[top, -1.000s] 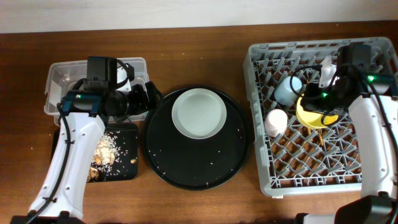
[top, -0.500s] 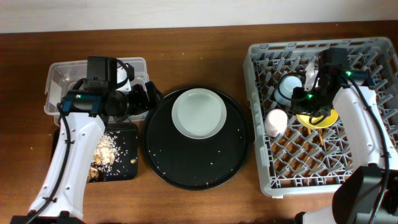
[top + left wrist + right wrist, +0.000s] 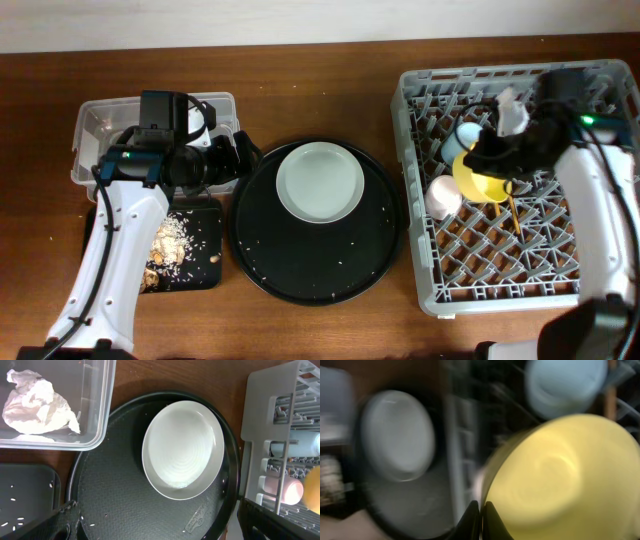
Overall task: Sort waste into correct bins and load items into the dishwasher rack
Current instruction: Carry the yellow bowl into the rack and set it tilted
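Right end effector [image 3: 480, 510] pinches the tilted yellow bowl [image 3: 555, 475] at its rim. It looks light, stiff and slippery.

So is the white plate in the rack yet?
Out. The white plate lies on the round black tray, beside the grey rack.

Left arm [image 3: 115, 250] and right arm [image 3: 600, 220], 2 alike: long white shell links joined by black motor housings. Each carries 1 small green light [image 3: 128, 155] near the wrist. Thin black cables [image 3: 84, 285] trail along the links. The right gripper [image 3: 480, 510] has dark, tapered fingertips [image 3: 472, 515].
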Robot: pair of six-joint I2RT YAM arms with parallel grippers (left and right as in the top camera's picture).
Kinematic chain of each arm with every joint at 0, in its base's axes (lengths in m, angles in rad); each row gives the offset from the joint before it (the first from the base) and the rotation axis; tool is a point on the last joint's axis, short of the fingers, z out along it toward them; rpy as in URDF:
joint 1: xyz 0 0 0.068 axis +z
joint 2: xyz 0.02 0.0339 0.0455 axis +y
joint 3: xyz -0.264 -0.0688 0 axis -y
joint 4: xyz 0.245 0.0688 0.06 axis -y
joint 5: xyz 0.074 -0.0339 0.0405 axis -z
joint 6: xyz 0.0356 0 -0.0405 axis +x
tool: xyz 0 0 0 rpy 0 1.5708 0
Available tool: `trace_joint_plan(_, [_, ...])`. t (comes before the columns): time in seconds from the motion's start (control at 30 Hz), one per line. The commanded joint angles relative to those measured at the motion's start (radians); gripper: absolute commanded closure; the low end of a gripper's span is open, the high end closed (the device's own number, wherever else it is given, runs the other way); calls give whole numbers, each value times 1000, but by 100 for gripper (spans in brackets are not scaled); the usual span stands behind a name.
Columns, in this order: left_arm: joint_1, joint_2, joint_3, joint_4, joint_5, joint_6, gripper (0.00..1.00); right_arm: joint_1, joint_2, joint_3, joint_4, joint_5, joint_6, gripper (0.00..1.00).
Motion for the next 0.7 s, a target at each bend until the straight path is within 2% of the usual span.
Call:
trace_joint_plan(0.0, [1, -2, 2, -2, -3, 13, 1, -107, -45, 27, -46, -335, -139, 96])
trace_joint_plan(0.1, [0, -2, 2, -2, -3, 13, 1, -219, -42, 26, -127, -470, -261, 96])
trace_joint_plan(0.23, [1, -2, 2, -2, -3, 13, 1, -331, -29, 8, -177, -487, -351, 96])
trace_joint_plan(0.4, [1, -2, 2, -2, -3, 13, 1, -401, -6, -92, -129, -605, -387, 96])
trace_joint_plan(0.5, [1, -2, 2, -2, -3, 13, 1, -426, 19, -138, -116, -753, -453, 96])
trace_joint_plan(0.67, [0, -2, 2, -2, -3, 13, 1, -428, 69, -159, -109, -754, -454, 96])
